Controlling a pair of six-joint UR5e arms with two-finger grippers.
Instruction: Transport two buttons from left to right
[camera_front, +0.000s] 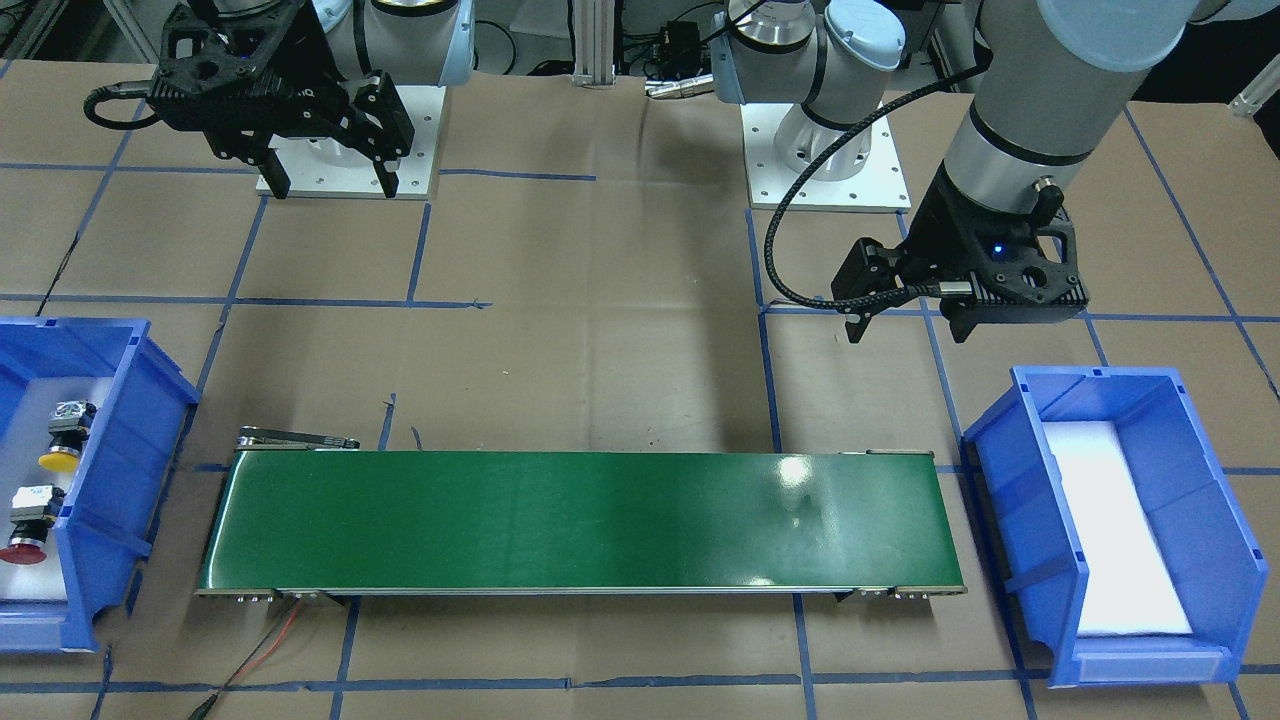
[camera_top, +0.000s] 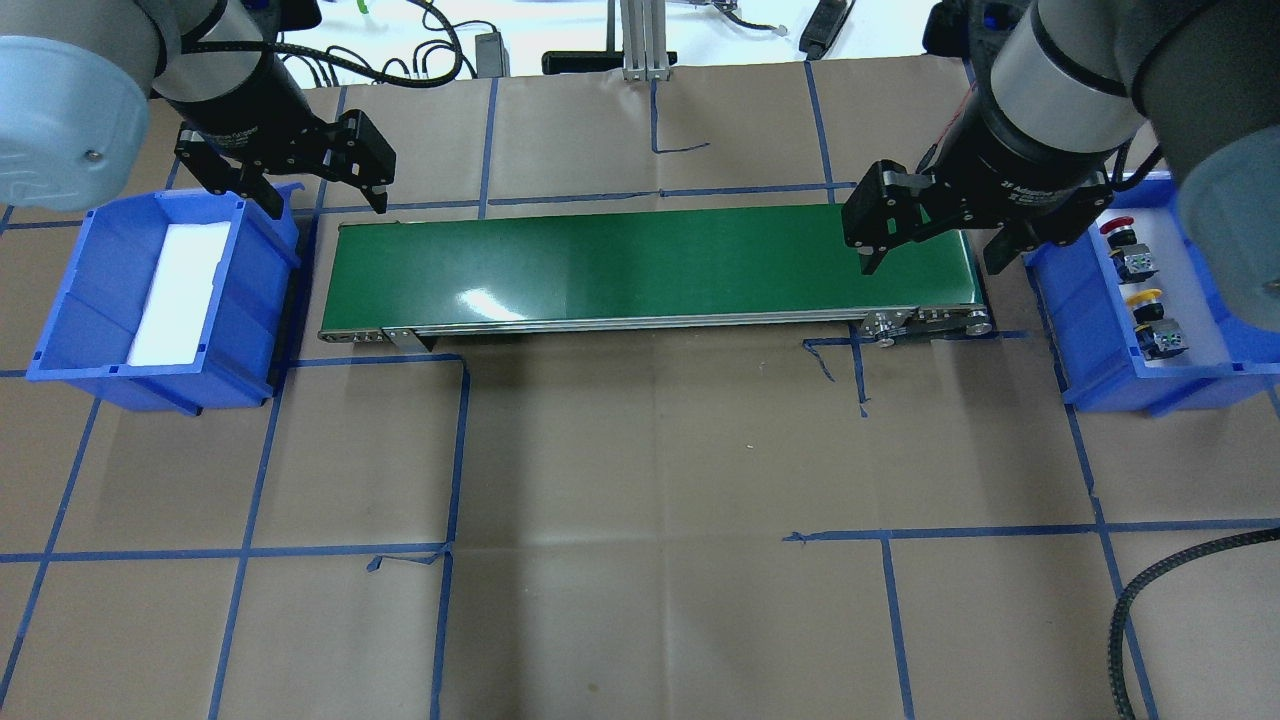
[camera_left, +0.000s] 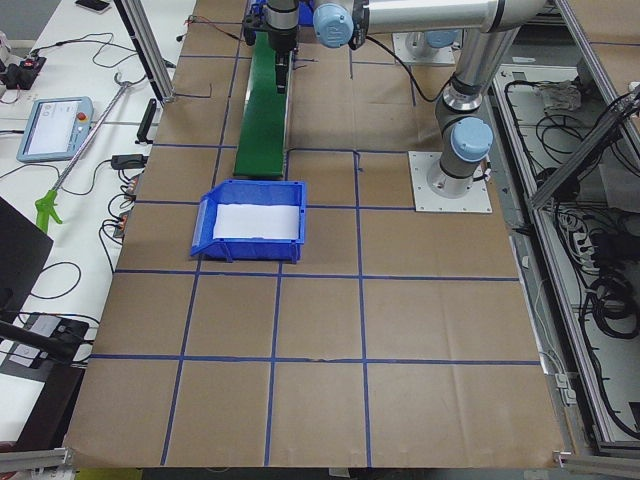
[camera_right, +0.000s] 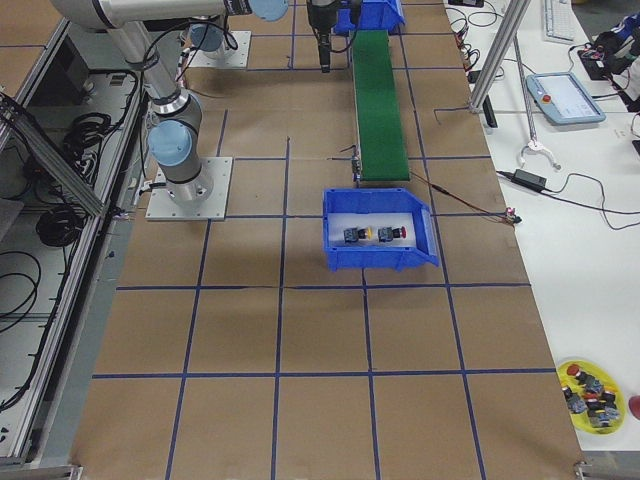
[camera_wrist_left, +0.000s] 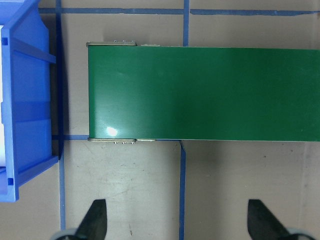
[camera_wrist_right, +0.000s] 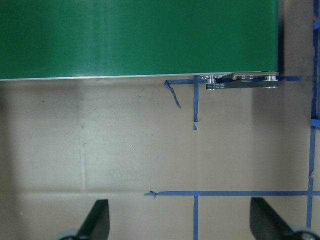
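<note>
1. At the robot's left end of the desk (camera_top: 640, 480) stands the left blue bin (camera_top: 165, 300); it holds only a white liner, with no button in it
2. The left claw (camera_top: 322, 185) hangs just beside this bin, above the left end of the belt, released and holding nothing; its fingers (camera_wrist_left: 95, 220) are wide apart in the left wrist view. I judge that it waits here because this is the place where a button would be put down on the belt or taken from it
3. The green conveyor belt (camera_top: 650, 265) lies between the two bins like a bridge, and nothing is on it
4. The right claw (camera_top: 935, 225) hovers over the table, on the robot's side of the right end of the belt, also released and without load
5. The right blue bin (camera_top: 1085, 330) contains both buttons, lying on the liner: the red button (camera_top: 1122, 232) farther from the robot, the yellow button (camera_top: 1150, 305) nearer, close together. As they already lie on the right side, the transport looks finished
</note>
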